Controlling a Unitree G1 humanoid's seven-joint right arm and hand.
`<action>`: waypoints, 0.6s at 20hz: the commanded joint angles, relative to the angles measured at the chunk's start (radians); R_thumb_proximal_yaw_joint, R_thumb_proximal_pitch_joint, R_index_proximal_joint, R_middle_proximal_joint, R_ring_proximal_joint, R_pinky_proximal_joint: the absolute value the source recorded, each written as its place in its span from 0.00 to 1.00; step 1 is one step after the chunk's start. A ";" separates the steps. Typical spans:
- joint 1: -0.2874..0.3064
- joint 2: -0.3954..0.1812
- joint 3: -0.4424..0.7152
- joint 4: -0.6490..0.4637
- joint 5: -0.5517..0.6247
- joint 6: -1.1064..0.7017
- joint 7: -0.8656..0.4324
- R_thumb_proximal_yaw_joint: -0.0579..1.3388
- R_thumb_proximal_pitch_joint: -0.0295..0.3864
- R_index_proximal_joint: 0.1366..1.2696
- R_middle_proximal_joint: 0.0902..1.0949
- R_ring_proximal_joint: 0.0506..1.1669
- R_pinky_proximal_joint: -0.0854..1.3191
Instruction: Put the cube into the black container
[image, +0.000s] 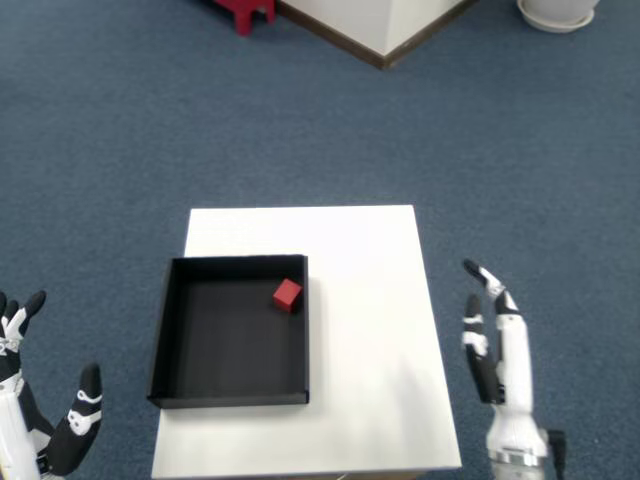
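Observation:
A small red cube (287, 295) lies inside the black container (170, 330), near its far right corner. The container is a shallow square tray on the left half of the white table (370, 300). My right hand (497, 343) hovers beyond the table's right edge, over the blue carpet, fingers straight and apart with nothing in it. It is well clear of the cube and the tray.
The left hand (40, 420) is at the lower left, off the table, fingers spread. Blue carpet surrounds the table. A white wall corner with brown skirting (385, 40), a red object (240, 12) and a white round base (555, 15) stand far back.

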 joint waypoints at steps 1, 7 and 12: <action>-0.017 -0.022 -0.017 0.021 0.031 -0.114 0.027 0.15 0.79 0.14 0.19 0.19 0.15; 0.030 0.019 0.006 0.137 0.097 -0.176 0.106 0.07 0.75 0.13 0.17 0.18 0.12; 0.047 0.063 0.013 0.198 0.124 -0.220 0.151 0.04 0.75 0.12 0.17 0.18 0.11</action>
